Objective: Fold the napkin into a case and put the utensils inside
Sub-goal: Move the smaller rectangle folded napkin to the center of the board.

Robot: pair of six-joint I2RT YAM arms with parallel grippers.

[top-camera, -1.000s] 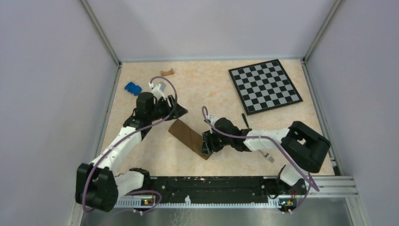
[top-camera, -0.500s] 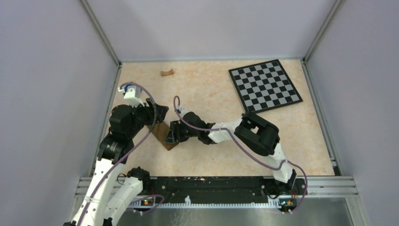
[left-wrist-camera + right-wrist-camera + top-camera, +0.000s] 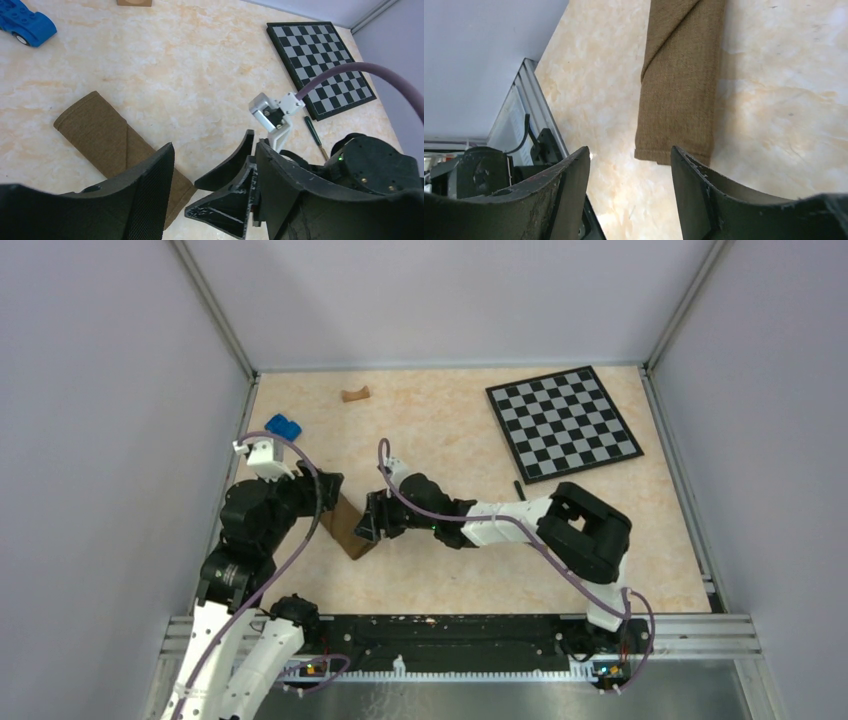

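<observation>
**Open hands flanking the folded case**

The case (image 3: pixel 348 532) lies diagonally at centre-left of the surface (image 3: pixel 450 430). The left hand (image 3: pixel 328 490) and right hand (image 3: pixel 370 523), fingers apart and holding nothing, bracket it, probably for adjusting. The utensil (image 3: pixel 519 490) lies right of centre.

I count one folded brown cloth case (image 3: pixel 350 532), left of centre in the overhead view. One checkerboard (image 3: pixel 563 422) sits in the upper right. One slim dark utensil (image 3: pixel 519 490) lies just below the board's near corner. There is one blue toy car (image 3: pixel 283 426) toward the left edge, and one small tan piece (image 3: pixel 354 394) near the top, left of centre. Two arms show on my screen: the left arm (image 3: pixel 250 530) and the right arm (image 3: pixel 500 525).
</observation>
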